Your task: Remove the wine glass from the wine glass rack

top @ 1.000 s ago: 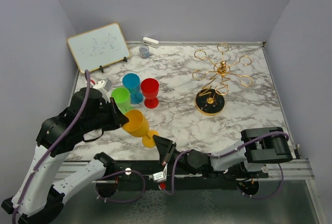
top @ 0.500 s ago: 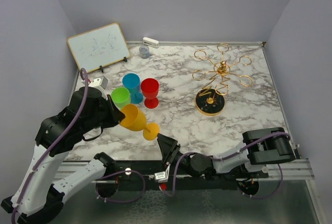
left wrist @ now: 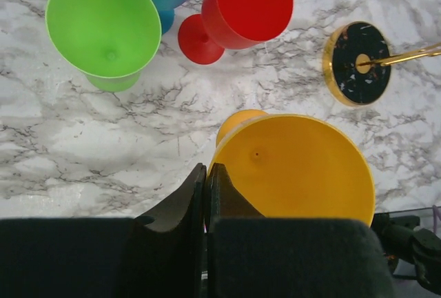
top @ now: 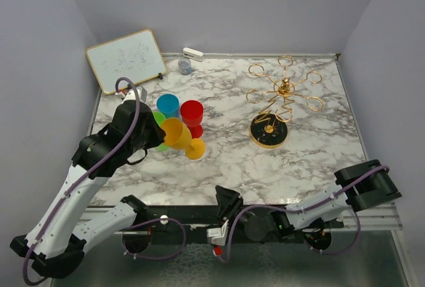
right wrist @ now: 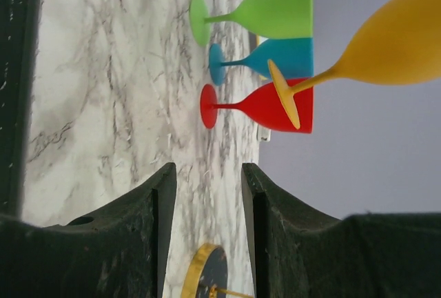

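My left gripper is shut on the rim of a yellow wine glass. In the top view the yellow wine glass hangs tilted above the table, its foot pointing to the near right, with the left gripper at its bowl. The wine glass rack stands at the back right on its black gold-rimmed base, and no glass shows on its loops. My right gripper is low at the table's near edge, open and holding nothing. In its own view the right gripper faces the yellow glass.
Green, blue and red wine glasses stand upright close behind the yellow one. A whiteboard leans at the back left, with a small grey cup and a white object beside it.
The left arm carried the yellow glass away from the near edge, up toward the other glasses. The right gripper opened and drew back along the near edge.
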Robot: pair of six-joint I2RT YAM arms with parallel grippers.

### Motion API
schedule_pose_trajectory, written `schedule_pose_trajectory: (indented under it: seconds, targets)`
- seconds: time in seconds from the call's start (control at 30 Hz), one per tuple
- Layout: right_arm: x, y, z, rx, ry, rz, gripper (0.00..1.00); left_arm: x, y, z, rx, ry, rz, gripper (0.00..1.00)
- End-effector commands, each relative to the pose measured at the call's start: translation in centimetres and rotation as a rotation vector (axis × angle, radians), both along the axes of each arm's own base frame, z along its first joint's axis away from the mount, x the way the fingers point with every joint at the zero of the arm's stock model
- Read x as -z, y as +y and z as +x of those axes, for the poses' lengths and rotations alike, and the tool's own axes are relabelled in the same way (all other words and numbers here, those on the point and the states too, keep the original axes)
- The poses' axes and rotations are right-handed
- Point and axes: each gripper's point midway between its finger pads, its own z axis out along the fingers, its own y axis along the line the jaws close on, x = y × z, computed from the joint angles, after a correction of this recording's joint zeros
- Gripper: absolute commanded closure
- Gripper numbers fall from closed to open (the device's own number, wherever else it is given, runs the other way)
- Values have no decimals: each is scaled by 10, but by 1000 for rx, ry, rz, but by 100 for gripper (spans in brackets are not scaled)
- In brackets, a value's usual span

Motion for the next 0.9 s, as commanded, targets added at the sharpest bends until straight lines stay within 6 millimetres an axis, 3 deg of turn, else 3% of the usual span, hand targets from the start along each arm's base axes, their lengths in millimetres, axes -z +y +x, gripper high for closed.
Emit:
schedule_pose_trajectory:
  seconds: [0.0,0.17,0.5,0.87]
  targets:
    - [4,-20,-2,165,133,28,57,15,0,25,-27,-16,81,100]
    - [0,-30,-7,311,327,82,60,37,-2,39,-28,12,152,100]
    - [-20,-53,-6,356,388,198,60,68,8,61,-87,22,275,100]
    - [-37,-60,-6,364,406,259,60,97,2,85,-100,41,345,100]
